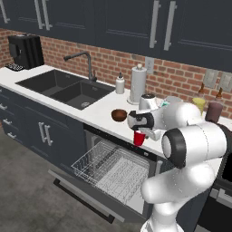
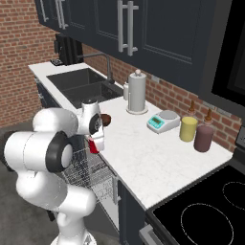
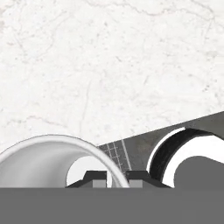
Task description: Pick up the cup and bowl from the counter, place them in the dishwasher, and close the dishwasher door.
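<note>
Cup carried off the worktop edge toward the dishwasher.

Pincer [image 1: 140, 131] clamps the cup [image 1: 139, 138] by its rim; next, lower it toward 7 o'clock into the rack [image 1: 108, 165]; bowl [image 1: 119, 115] waits.

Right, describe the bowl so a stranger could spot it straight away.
Start at the long white counter and find the tall paper towel roll standing beside the sink. Just in front of that roll, near the counter's front edge above the open dishwasher, sits the bowl. It is low, round and dark brown, unlike the red cup.
</note>
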